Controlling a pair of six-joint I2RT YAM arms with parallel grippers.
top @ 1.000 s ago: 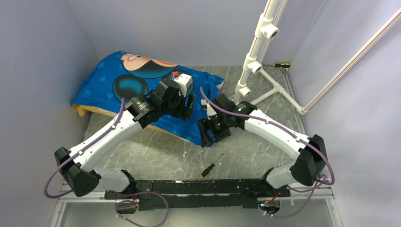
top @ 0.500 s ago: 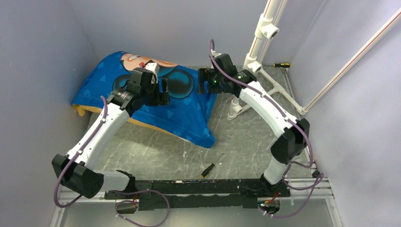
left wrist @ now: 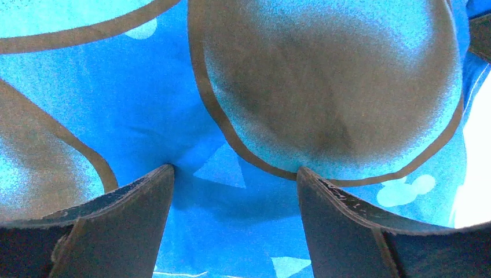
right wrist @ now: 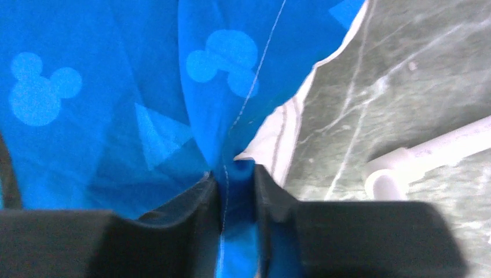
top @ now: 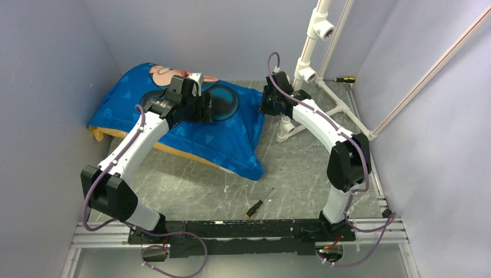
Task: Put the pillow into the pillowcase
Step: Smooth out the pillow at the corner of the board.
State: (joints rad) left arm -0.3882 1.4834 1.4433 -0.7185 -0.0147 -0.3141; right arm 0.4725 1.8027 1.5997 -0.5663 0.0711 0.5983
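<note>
Item: large blue cartoon-mouse-print fabric pillowcase (top: 173,124), plump, lying at upper left of the top view on a grey marbled table (top: 301,168). An orange-yellow underside shows along its lower-left edge.

Left gripper (left wrist: 234,174): jaws well apart, both tips resting on the blue cloth beside a black ear print, centre of the case.

Right gripper (right wrist: 237,179): fingers pinched together on a fold of the pillowcase at its right edge. A white sliver (right wrist: 278,145) shows beside the hem; whether this is pillow cannot be told.

Also: white plastic pipe frame (top: 307,63), upper right; black-handled screwdriver (top: 257,204), lower centre.
</note>
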